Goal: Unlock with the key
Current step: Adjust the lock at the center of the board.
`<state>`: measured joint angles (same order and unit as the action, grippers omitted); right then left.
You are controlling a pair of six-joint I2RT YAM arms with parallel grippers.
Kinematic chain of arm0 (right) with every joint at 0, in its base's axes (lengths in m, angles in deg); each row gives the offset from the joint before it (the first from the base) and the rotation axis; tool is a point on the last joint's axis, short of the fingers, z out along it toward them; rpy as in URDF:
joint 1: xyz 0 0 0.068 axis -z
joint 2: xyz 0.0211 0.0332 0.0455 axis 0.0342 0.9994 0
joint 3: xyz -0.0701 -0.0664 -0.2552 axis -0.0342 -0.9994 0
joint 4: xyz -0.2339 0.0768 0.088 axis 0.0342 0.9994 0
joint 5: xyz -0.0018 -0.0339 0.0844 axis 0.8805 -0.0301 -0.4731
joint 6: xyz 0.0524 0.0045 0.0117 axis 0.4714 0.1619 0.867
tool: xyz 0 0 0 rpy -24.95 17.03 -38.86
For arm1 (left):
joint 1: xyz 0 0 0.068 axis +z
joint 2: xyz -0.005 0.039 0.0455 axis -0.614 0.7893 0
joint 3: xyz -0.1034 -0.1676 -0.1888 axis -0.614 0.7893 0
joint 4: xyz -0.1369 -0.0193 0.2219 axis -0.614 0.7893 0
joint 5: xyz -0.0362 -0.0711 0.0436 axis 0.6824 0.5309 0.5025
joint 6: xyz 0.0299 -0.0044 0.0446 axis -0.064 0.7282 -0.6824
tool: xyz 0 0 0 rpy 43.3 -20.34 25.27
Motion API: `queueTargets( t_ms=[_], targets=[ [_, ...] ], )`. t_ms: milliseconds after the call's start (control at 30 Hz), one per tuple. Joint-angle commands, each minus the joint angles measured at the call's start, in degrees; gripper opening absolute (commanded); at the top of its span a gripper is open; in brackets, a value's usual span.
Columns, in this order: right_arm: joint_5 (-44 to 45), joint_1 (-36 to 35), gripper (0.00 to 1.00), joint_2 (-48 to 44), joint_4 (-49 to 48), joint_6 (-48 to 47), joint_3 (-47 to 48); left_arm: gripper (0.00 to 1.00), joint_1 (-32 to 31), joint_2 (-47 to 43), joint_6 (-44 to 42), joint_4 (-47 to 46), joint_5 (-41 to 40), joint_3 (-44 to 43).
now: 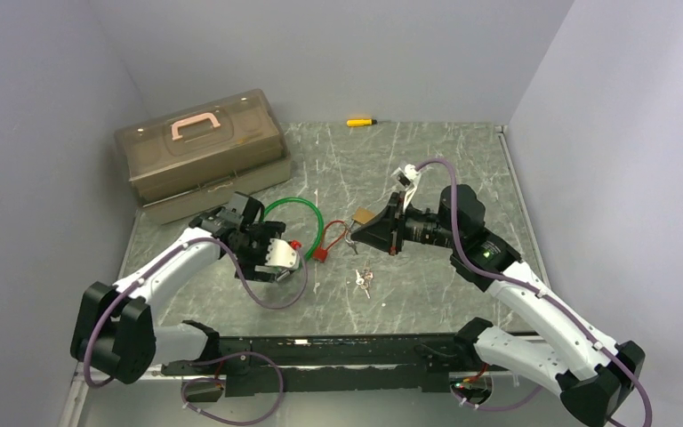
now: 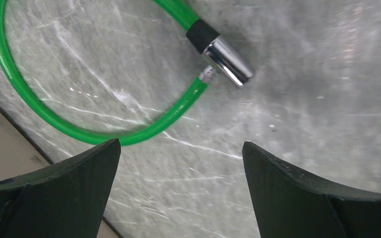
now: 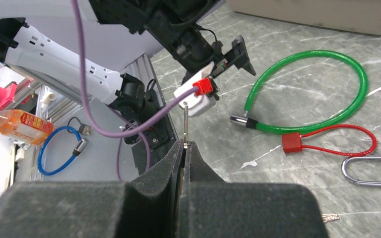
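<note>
Right gripper [image 3: 184, 148], jaws pinched on the key [image 3: 185, 124], aimed its blade up-frame; the chrome barrel [image 3: 239, 120] of the green cable lock [image 3: 361, 84] lay right of the tip. Left gripper [image 2: 181, 153] hung with jaws wide, empty.

Walls [image 1: 320, 53] close the desk [image 1: 462, 178] on the left, back and right. A toolbox [image 1: 200, 151] fills the far-left corner, just behind the left tool [image 1: 242, 212], whose jaws stand wide apart over bare desk. Between the two tools, a green cable [image 3: 327, 52], a red lock [image 3: 292, 143] and a padlock [image 1: 363, 216] crowd together. The right tool [image 1: 356, 233], with a key [image 3: 185, 124] jutting from its closed tips, is just beside the padlock. Loose keys [image 1: 362, 280] lie nearer the arms. The desk's right side and far centre are bare, save for a screwdriver [image 1: 360, 122] by the back wall.
</note>
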<state>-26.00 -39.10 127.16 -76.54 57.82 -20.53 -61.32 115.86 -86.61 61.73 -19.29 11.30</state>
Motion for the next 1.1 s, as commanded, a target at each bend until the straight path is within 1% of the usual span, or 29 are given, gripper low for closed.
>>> queueTargets(
  t_ms=[0, 67, 133, 200, 233, 300, 400, 433, 533, 600, 667, 767, 800, 867, 900, 967, 1067],
  targets=[
    [2.1, 0.3, 0.00, -1.6, 0.3, -0.6, 1.8, 0.99, -0.2, 2.1, -13.3, -12.4, -2.3, 3.1],
    [2.4, 0.2, 0.00, -1.8, 0.7, -0.8, 2.1, 0.99, -0.3, 2.7, -17.7, -14.5, -2.5, 4.8],
    [3.0, 0.4, 0.00, -2.0, 0.8, -1.0, 2.2, 0.99, -0.3, 4.5, -20.3, -15.2, -3.3, 5.0],
    [3.4, 0.3, 0.00, -2.2, 0.8, -1.0, 2.1, 0.98, -0.3, 7.4, -19.9, -14.3, -4.2, 3.8],
    [3.6, 0.3, 0.00, -2.4, 0.8, -0.9, 2.1, 0.96, -0.3, 9.0, -19.0, -13.5, -4.4, 2.8],
    [3.9, 0.4, 0.00, -2.7, 0.8, -0.8, 1.9, 0.89, -0.4, 13.3, -16.5, -11.3, -5.2, -0.6],
    [4.5, 0.3, 0.00, -3.4, 1.3, -0.8, 1.9, 0.76, -0.7, 18.9, -11.3, -6.9, -6.6, -5.1],
    [4.7, 0.3, 0.00, -3.5, 1.6, -0.9, 2.0, 0.73, -0.9, 20.4, -9.5, -6.3, -7.2, -6.0],
    [4.8, 0.3, 0.00, -3.7, 2.3, -1.3, 2.4, 0.64, -2.1, 22.1, -4.7, -8.5, -8.9, -5.9],
    [4.7, 0.4, 0.00, -3.5, 2.9, -1.6, 2.9, 0.50, -2.8, 21.7, -1.7, -9.9, -8.4, -5.0],
    [4.6, 0.4, 0.00, -3.7, 3.0, -1.9, 3.2, 0.37, -3.7, 20.9, 3.7, -10.9, -7.7, -3.9],
    [4.2, 0.4, 0.00, -3.7, 2.9, -2.7, 3.3, 0.33, -4.9, 18.2, 11.0, -10.7, -7.3, -1.7],
    [4.1, 0.4, 0.00, -3.6, 3.0, -2.2, 3.3, 0.31, -5.1, 17.4, 14.5, -10.7, -7.4, -1.4],
    [3.8, 0.4, 0.00, -3.3, 3.0, -2.2, 3.2, 0.24, -5.2, 16.9, 23.1, -9.1, -6.9, -2.5],
    [3.6, 0.4, 0.00, -3.3, 2.8, -2.2, 3.1, 0.23, -5.2, 16.8, 27.1, -7.4, -6.3, -3.1],
    [3.6, 0.4, 0.00, -3.3, 2.5, -2.0, 2.7, 0.23, -5.2, 16.3, 32.6, -3.8, -4.5, -3.0],
    [3.3, 0.4, 0.00, -3.2, 2.3, -1.9, 2.3, 0.22, -5.2, 14.9, 40.7, -1.6, -2.7, -2.7]
  ],
)
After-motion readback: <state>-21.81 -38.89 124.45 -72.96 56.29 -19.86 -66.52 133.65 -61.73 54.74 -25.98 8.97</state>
